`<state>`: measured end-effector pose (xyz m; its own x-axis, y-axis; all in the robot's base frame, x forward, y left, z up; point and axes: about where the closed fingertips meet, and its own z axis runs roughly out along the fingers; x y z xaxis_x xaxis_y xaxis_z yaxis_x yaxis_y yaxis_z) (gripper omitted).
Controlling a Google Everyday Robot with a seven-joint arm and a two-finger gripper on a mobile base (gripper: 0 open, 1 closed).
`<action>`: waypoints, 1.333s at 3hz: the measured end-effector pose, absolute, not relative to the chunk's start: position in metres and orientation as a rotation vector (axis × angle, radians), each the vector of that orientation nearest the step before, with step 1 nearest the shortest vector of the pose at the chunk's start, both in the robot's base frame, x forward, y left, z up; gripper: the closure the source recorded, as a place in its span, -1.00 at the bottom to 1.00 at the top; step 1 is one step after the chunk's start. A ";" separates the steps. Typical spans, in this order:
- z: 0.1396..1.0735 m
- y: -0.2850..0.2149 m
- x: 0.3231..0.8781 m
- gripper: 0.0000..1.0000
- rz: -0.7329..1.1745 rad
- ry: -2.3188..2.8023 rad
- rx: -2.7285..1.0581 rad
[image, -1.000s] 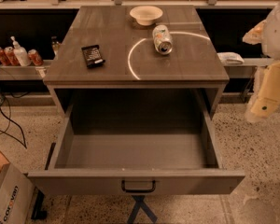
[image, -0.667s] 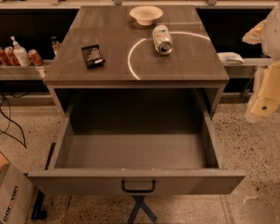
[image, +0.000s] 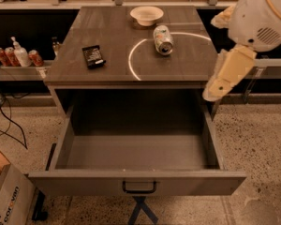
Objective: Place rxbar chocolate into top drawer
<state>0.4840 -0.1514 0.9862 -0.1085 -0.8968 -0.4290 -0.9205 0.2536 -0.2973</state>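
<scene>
The rxbar (image: 93, 56) lies flat on the left part of the tabletop (image: 107, 27), near its front edge. To its right, well apart, a can (image: 163, 40) lies on its side, with a white bowl (image: 146, 15) behind it. The drawer (image: 136, 182) stands pulled open below the tabletop. The gripper (image: 220, 81) hangs off the table's right front corner, above the drawer's right wall; it is released. Bottles (image: 18, 55) stand on a shelf at left.

Arm (image: 246, 36) cropped at right edge, hand in view, rxbar chocolate (image: 93, 56) print unreadable
</scene>
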 end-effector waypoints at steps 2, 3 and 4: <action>0.991 -0.083 0.529 -1.00 0.224 1.840 -1.628; 0.991 -0.083 0.529 -1.00 0.224 1.840 -1.628; 0.982 -0.078 0.534 -1.00 0.238 1.842 -1.582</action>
